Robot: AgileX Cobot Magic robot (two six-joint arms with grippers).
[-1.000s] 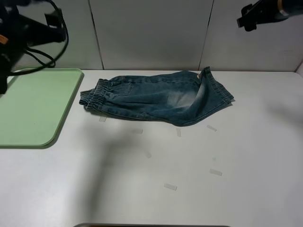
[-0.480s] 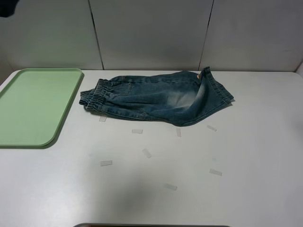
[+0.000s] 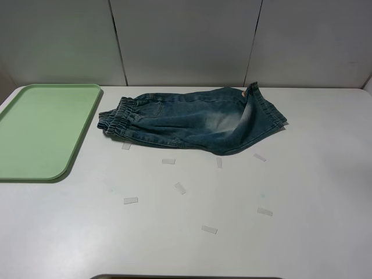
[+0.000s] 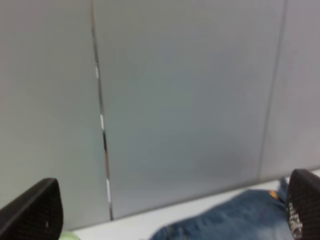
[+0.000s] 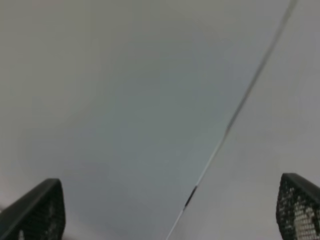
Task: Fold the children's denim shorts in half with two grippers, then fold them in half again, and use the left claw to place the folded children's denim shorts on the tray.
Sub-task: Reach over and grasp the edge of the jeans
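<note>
The children's denim shorts [image 3: 192, 122] lie on the white table at mid-back, with the gathered waistband [image 3: 116, 119] toward the left and the leg hem [image 3: 264, 110] to the right. The pale green tray [image 3: 40, 131] sits at the left, bare, a short gap from the waistband. Neither arm shows in the exterior high view. In the left wrist view my left gripper [image 4: 170, 210] is open, facing the wall, with the shorts [image 4: 235, 220] low in the picture. My right gripper [image 5: 167, 207] is open too and sees only wall panels.
Several small white tape strips [image 3: 180, 188] are scattered on the table in front of the shorts. Grey wall panels [image 3: 186, 40] close off the back. A dark edge [image 3: 186, 276] runs along the near side of the table.
Both arms have left the exterior high view: one second ago the left arm hung over the tray and the right arm at the top right. Their shadows are gone. The shorts have not moved.
</note>
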